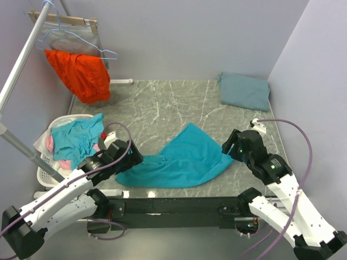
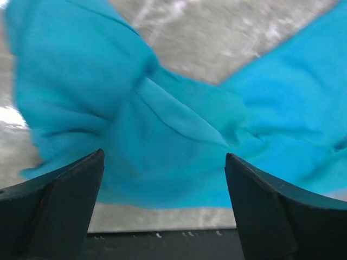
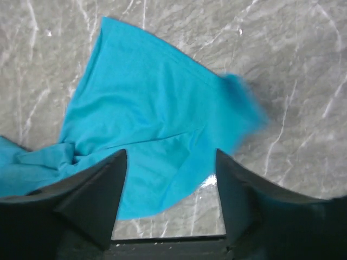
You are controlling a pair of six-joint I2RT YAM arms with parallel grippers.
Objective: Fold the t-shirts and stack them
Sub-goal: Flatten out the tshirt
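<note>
Marbled table (image 1: 162, 103) bears a teal t-shirt (image 1: 187, 157) between the spread left gripper (image 1: 138, 158) and spread right gripper (image 1: 227, 149), basket (image 1: 42, 174) at left.

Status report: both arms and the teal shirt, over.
Both open, empty: left gripper, right gripper. Teal t-shirt bunched, unfolded, between them. Grey-blue t-shirt folded, far right corner. Nothing in the way.
</note>
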